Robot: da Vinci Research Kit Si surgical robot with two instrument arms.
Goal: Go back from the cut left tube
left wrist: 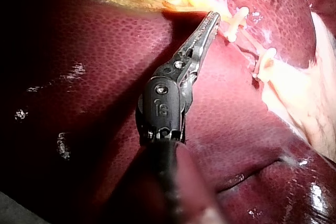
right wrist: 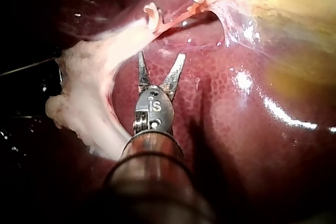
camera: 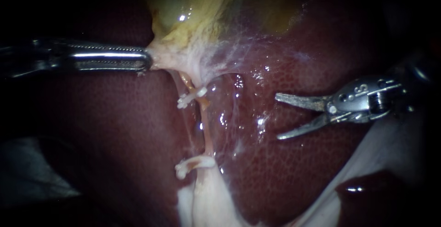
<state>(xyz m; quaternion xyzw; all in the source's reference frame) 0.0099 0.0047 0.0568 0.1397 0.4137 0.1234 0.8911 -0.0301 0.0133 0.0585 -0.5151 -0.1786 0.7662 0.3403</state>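
- Right instrument (camera: 278,116): curved blades spread wide, empty, over the speckled liver (camera: 298,172), well apart from the upper clip (camera: 190,97).
- Left instrument (camera: 148,60): serrated jaws clamp pale gallbladder (camera: 183,6) tissue above that clip.
- Thin orange tube (camera: 205,130) runs below it to a second clip (camera: 193,164).

Polished silver metal on the left instrument (camera: 148,60), glossy, with fine saw-tooth ridging along the jaws; duller grey metal on the right instrument (camera: 277,116), smooth on the blades and shinier at the hinge. Wet, glossy dark red liver (camera: 298,172), finely mottled, beside a slick yellowish gallbladder (camera: 183,6) under a thin, filmy white membrane (camera: 239,48). Matt white plastic-looking clips (camera: 186,100) on a thin orange tube (camera: 206,133), and soft, fibrous pale tissue (camera: 206,195) below.
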